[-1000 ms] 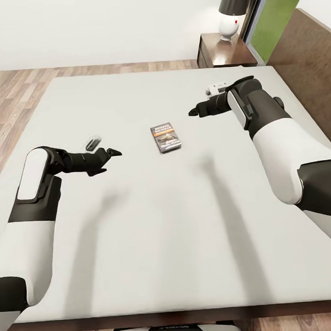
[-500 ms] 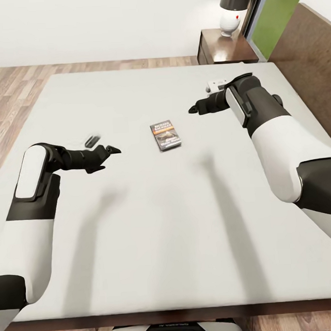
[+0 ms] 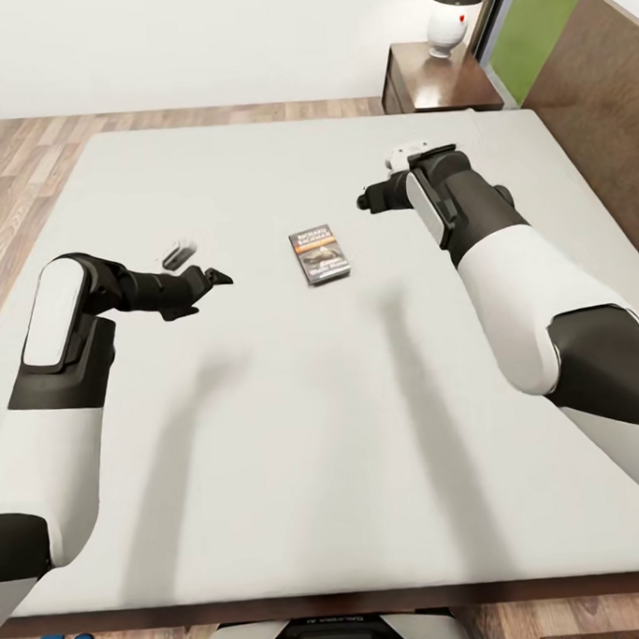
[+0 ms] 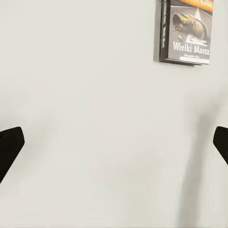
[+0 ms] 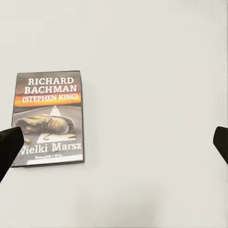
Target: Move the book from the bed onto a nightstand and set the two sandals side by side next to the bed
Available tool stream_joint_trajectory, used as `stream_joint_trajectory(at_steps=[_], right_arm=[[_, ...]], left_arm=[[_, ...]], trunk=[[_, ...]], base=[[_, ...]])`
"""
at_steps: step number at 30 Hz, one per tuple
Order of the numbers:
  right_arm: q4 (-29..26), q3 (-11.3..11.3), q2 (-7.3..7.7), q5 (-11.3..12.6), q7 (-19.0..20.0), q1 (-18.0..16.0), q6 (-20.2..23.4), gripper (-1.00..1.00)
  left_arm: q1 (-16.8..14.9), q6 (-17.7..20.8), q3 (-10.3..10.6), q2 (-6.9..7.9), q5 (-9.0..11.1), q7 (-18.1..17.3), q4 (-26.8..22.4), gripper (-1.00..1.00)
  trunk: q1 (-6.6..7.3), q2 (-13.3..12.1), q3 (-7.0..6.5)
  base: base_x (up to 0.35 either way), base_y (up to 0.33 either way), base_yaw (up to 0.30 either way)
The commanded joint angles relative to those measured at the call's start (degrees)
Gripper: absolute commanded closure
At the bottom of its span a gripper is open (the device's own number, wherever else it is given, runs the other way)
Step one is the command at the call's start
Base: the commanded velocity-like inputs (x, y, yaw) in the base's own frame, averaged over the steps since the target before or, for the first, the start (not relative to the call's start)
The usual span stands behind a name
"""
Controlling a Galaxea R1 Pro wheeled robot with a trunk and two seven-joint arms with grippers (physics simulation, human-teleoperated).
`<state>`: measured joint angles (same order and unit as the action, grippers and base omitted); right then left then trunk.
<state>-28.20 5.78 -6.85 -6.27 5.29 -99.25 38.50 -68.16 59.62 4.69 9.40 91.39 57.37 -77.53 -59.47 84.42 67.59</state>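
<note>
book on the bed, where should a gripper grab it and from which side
The book lies flat on the bed, cover up, nothing touching it. Probably best to come straight down and pinch across its two long edges, the narrower span. It is thin, so the fingertips may need to press into the mattress. The right gripper looks well placed, open, with the book already in its wrist view.

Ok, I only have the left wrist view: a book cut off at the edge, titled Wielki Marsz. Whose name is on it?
Observer: The right wrist view shows the book whole: Richard Bachman, with Stephen King in brackets.
Operator: Is a gripper touching it?
Observer: No. In the head view it lies on the bed between the left gripper and the right gripper, apart from both.
Operator: And the nightstand?
Observer: The nightstand stands past the bed's far corner, a lamp on it.
</note>
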Motion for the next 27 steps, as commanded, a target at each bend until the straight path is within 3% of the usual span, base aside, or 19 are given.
stream_joint_trajectory(at_steps=[1,7,13,20,27], right_arm=[[0.05,0.06,-0.58,-0.61,-0.78,-0.02,-0.41,-1.00],[0.33,0.07,-3.07,-0.46,-4.44,-0.05,-2.22,-1.00],[0.39,0.08,-3.15,-0.43,-5.31,-0.25,-2.56,-1.00],[0.35,0.10,-3.15,-0.39,-5.57,-0.41,-2.70,-1.00],[0.31,0.11,-3.15,-0.35,-5.59,-0.42,-2.72,-1.00]], left_arm=[[-0.08,0.06,-0.02,0.05,0.71,0.71,-0.12,-1.00],[-0.17,0.11,-0.22,0.08,1.23,1.04,-0.15,-1.00],[0.10,0.10,-0.39,0.48,1.71,0.83,-0.65,-1.00],[0.62,0.10,-0.36,1.68,4.45,0.60,-1.38,-1.00],[0.77,0.08,-0.21,2.00,5.06,0.60,-1.70,-1.00]], trunk=[[0.00,0.02,0.12],[0.00,0.02,0.65],[0.00,0.02,1.18],[0.00,0.02,1.79],[0.00,0.02,2.41]], base=[[0.000,0.000,0.000],[0.000,0.000,0.000],[0.000,0.000,0.000],[0.000,0.080,0.000],[0.000,0.132,0.000]])
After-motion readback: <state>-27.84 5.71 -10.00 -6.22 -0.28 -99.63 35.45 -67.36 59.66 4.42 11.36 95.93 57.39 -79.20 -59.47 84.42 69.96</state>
